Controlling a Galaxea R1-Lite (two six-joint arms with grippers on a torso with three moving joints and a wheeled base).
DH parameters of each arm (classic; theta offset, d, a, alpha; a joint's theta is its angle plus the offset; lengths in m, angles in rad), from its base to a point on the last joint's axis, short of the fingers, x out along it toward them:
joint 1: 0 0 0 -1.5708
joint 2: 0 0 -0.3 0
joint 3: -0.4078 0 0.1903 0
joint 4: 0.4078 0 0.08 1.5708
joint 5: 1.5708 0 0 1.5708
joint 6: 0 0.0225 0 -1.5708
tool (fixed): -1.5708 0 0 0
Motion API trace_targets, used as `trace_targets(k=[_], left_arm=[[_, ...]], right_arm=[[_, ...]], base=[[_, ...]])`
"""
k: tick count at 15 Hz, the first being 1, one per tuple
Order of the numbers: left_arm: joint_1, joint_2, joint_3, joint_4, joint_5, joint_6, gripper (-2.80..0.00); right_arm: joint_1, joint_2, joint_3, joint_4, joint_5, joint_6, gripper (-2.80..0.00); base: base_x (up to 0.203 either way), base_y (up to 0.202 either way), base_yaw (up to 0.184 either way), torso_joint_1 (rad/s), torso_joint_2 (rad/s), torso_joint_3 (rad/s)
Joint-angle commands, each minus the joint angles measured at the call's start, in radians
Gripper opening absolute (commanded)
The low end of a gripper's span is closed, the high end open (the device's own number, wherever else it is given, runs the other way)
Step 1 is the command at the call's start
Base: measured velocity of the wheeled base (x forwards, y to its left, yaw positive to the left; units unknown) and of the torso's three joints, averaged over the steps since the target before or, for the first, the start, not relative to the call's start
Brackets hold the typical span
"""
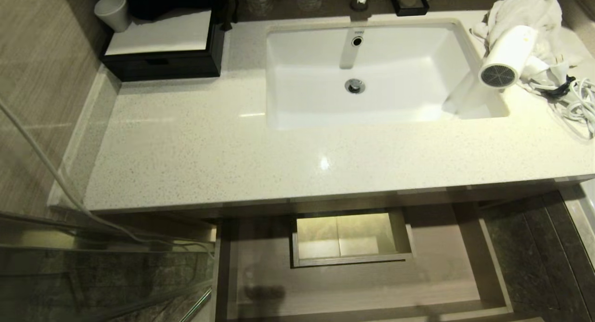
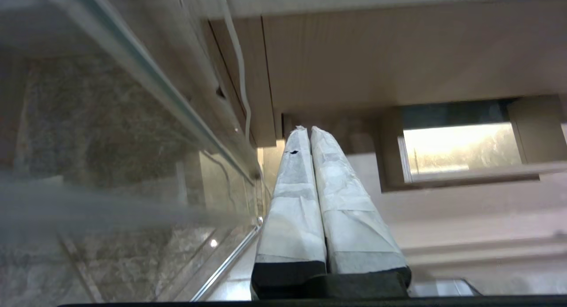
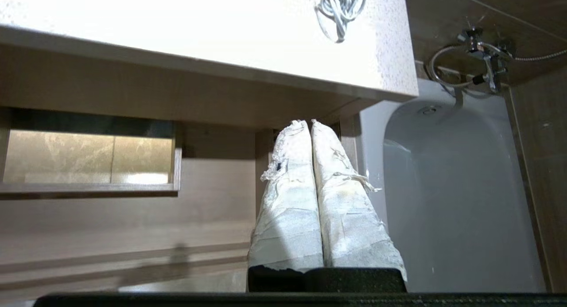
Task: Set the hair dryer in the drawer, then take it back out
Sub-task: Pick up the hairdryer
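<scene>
Nearest, below the table's front edge, the drawer (image 1: pixel 358 285) stands pulled open and holds nothing that can be seen; a boxed cut-out (image 1: pixel 351 240) sits at its mid-back. Neither arm appears in the head view. The wrist views show both low down by the drawer: the left claw (image 2: pixel 307 129) clenched on nothing beside a glass panel (image 2: pixel 133 121), the right claw (image 3: pixel 307 122) also clenched and empty, near the drawer's right end with a bathtub (image 3: pixel 452 187) beyond.

Farther back, a sink (image 1: pixel 288 71) is sunk in the table (image 1: pixel 209 159). At the table's far right corner lies the hair dryer (image 1: pixel 509 57), its grey grille facing forward, resting against a white towel (image 1: pixel 525 8), with its cord (image 1: pixel 578 103) bundled at the right edge.

The dryer looks light, rigid and smooth, so likely slippery; the barrel seems the surest place to grip. The loose cord may drag or snag on the table's edge.

Its handle is hidden behind the barrel and towel. The cord runs out of view at the right. The drawer's front is cut off below.
</scene>
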Motion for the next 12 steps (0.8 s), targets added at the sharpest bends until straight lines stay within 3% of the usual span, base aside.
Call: trace_targets(k=[1, 12], left_arm=[[0.000, 0.000, 0.000, 0.000, 0.000, -0.001, -2.80], [0.000, 0.000, 0.002, 0.000, 0.000, 0.000, -2.80]], right_arm=[[0.000, 0.003, 0.001, 0.003, 0.001, -0.002, -2.80], [0.000, 0.028, 0.007, 0.003, -0.041, -0.002, -2.80]], base=[[0.000, 0.000, 0.000, 0.343, -0.21, 0.129], [0.000, 0.000, 0.000, 0.391, -0.33, 0.055]])
